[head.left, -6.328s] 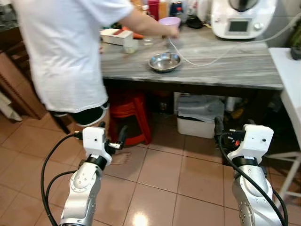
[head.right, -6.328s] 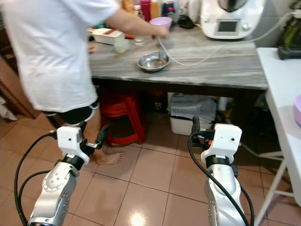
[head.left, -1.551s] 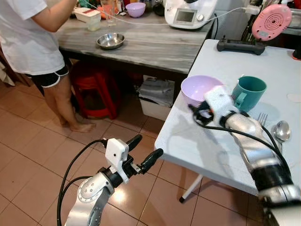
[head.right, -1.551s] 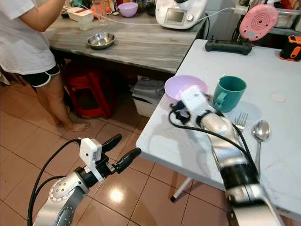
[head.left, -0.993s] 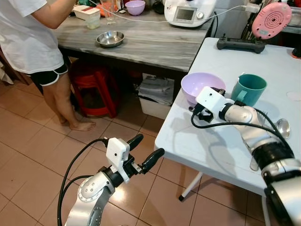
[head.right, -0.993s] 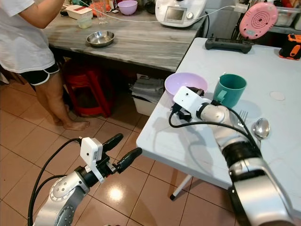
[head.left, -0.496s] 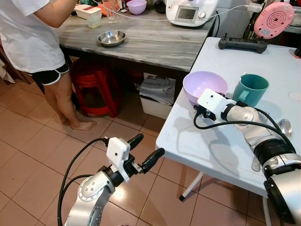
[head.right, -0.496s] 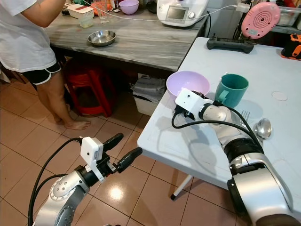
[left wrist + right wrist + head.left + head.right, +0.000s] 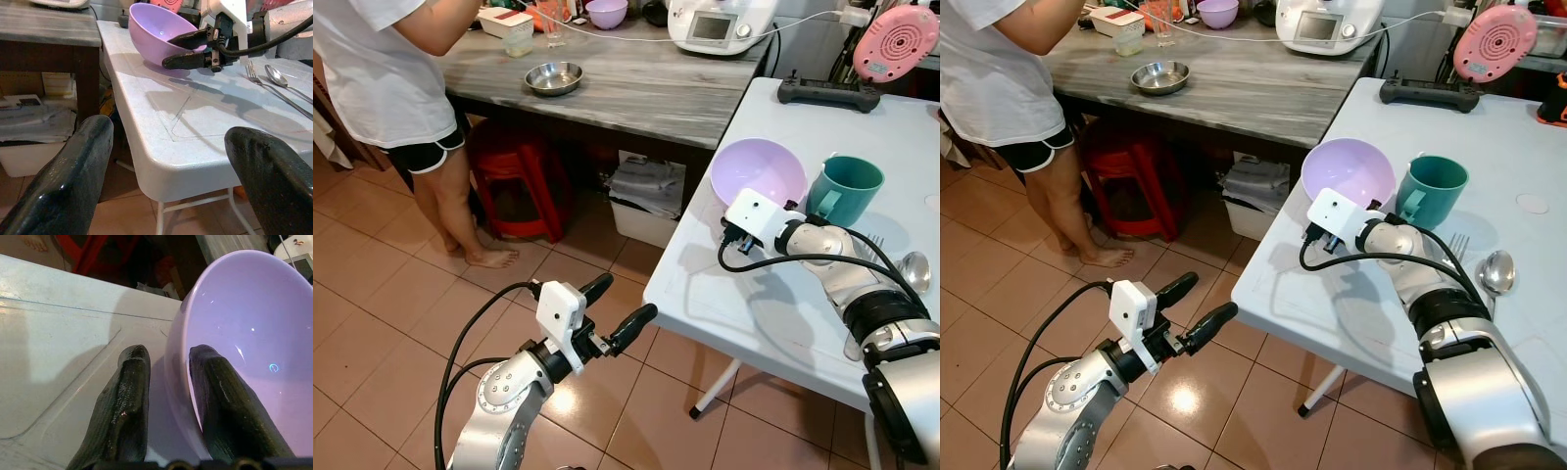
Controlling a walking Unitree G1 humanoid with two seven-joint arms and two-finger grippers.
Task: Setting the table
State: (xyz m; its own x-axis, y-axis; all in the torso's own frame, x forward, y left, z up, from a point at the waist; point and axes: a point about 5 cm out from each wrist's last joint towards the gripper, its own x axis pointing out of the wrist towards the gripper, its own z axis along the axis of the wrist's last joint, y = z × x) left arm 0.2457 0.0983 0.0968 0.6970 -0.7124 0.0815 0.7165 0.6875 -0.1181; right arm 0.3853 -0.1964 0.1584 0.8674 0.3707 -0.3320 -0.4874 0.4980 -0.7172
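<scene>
lilac bowl (image 9: pixel 759 172) is your target, and it sits near the front left corner of the white folding table (image 9: pixel 724 299), tilted a little on its base. start at your far left: a person (image 9: pixel 396 73) in a white shirt stands at the grey wooden counter (image 9: pixel 636 88), where a small steel bowl (image 9: pixel 554 76) lies. below the counter you see a red stool (image 9: pixel 519 176) on the tiled floor. your left gripper (image 9: pixel 617 308) hangs low over the floor, short of the table edge, its two fingers spread wide and holding nothing. moving right, your right gripper (image 9: pixel 166 396) reaches the bowl's rim: one finger lies inside the bowl and the other outside against the wall, the gap narrow with the rim between them. you cannot tell from the wrist view whether the pads press it firmly. just right of the bowl stands a teal mug (image 9: pixel 843 193), upright, handle toward the bowl. further right a fork (image 9: pixel 1451 251) and a spoon (image 9: pixel 1494 273) lie flat, side by side.
</scene>
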